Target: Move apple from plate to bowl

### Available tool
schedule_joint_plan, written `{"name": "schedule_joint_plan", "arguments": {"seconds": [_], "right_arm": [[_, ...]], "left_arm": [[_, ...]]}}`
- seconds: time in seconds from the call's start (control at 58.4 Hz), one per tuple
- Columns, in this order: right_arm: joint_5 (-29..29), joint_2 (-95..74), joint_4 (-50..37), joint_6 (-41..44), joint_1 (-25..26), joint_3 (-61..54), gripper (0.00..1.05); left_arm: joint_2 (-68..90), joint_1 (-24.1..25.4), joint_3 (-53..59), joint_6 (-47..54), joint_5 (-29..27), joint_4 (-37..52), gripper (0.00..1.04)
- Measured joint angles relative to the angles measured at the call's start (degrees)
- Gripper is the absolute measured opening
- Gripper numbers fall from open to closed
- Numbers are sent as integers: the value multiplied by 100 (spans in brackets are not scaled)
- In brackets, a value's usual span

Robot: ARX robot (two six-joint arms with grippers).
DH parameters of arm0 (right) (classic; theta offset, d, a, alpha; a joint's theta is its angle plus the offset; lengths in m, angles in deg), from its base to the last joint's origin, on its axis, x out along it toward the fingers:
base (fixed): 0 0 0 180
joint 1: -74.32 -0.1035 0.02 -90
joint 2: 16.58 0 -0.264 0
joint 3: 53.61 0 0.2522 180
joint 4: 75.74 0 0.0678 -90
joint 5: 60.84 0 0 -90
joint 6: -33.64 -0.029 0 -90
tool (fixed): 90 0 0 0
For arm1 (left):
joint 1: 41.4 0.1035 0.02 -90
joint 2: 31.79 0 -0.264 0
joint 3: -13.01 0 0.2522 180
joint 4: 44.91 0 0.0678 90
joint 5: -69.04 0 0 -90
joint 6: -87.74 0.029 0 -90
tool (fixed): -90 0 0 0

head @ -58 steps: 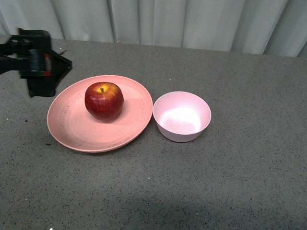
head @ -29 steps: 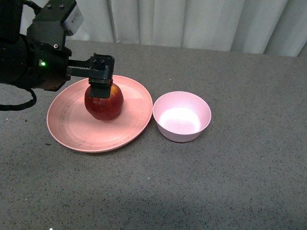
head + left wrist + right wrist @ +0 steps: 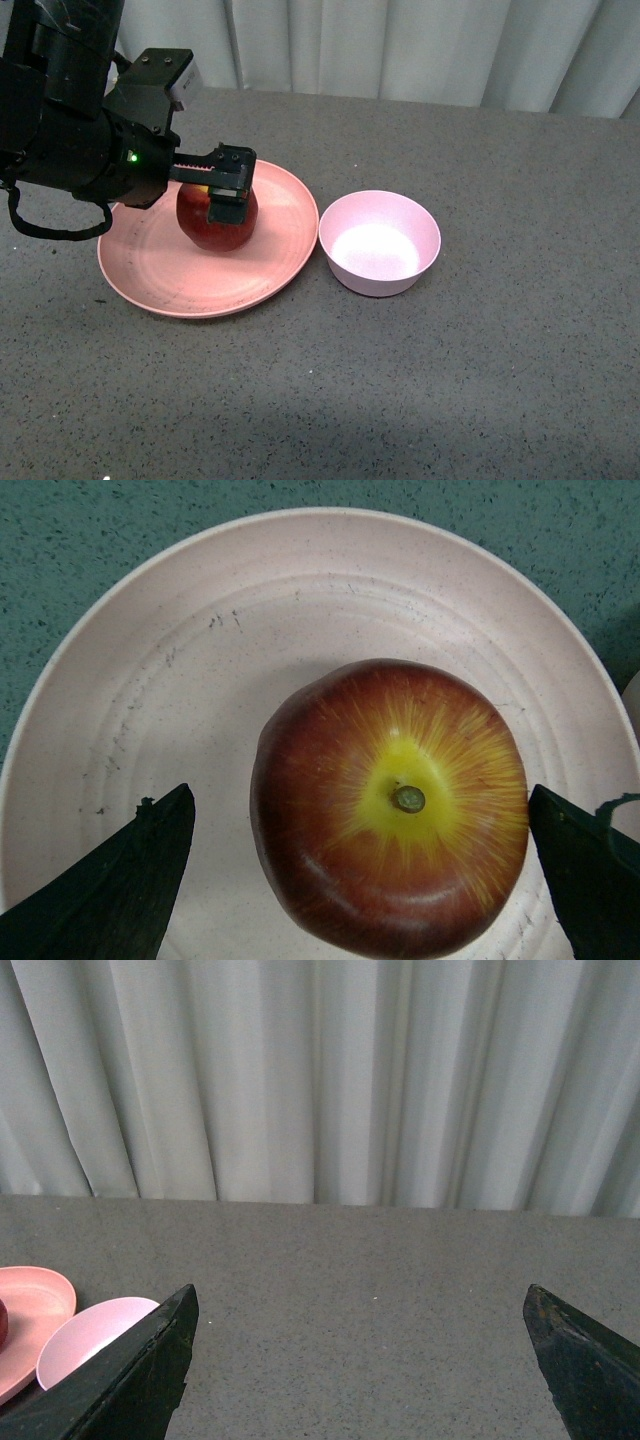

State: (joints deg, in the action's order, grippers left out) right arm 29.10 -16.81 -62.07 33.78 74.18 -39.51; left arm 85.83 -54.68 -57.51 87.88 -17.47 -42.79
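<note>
The dark-red apple (image 3: 213, 224) with a yellow patch round its stem sits on the wide salmon-pink plate (image 3: 150, 270). My left gripper (image 3: 228, 190) is open and hangs over the apple, its black fingers hiding the apple's top. In the left wrist view the apple (image 3: 390, 805) lies between the two spread fingers (image 3: 110, 890), with a clear gap only on the left, on the plate (image 3: 200, 650). The pale pink bowl (image 3: 379, 243) stands empty just right of the plate. My right gripper (image 3: 360, 1360) is open and empty over bare table; the bowl (image 3: 90, 1335) and the plate's rim (image 3: 30, 1305) show at that view's edge.
The table (image 3: 480, 380) is dark grey and speckled. A pale curtain (image 3: 400, 45) hangs along its far edge. My left arm's black body (image 3: 75, 130) stands over the plate's far left side.
My left arm has come in from the far left and moved over the plate. Its open gripper has moved down a little over the apple's top. The apple and bowl have not moved.
</note>
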Motion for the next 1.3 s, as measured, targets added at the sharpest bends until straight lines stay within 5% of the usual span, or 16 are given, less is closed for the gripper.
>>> {"name": "schedule_joint_plan", "arguments": {"seconds": [0.171,0.411,0.685,1.302], "right_arm": [[0,0,0,0,0,0,95],[-2,0,0,0,0,0,95],[-2,0,0,0,0,0,95],[-2,0,0,0,0,0,95]], "left_arm": [[201,9,-138,109,-2,-70,98],[247,26,-166,129,22,-44,73],[-70,-199,-35,393,-186,439,71],[-26,-1746,-326,50,-184,483,71]]}}
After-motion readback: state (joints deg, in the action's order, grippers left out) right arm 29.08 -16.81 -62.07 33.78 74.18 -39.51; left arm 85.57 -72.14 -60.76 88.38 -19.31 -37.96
